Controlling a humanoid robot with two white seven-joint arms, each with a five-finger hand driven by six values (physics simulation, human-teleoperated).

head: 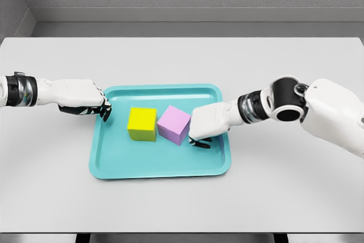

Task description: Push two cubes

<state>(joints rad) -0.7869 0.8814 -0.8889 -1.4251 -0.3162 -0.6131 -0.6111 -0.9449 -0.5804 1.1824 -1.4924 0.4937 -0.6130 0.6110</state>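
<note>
A yellow cube (142,123) and a pink cube (174,124) sit side by side in the middle of a teal tray (159,170), almost touching. The pink cube is turned at an angle. My right hand (200,140) reaches in over the tray's right part, its curled fingers right against the pink cube's right side. My left hand (104,110) hovers at the tray's left rim with fingers curled down, a short gap left of the yellow cube. Neither hand holds anything.
The tray lies on a white table (51,174) whose far edge meets a grey wall. The right forearm and its large shoulder joint (287,99) stretch over the table's right side.
</note>
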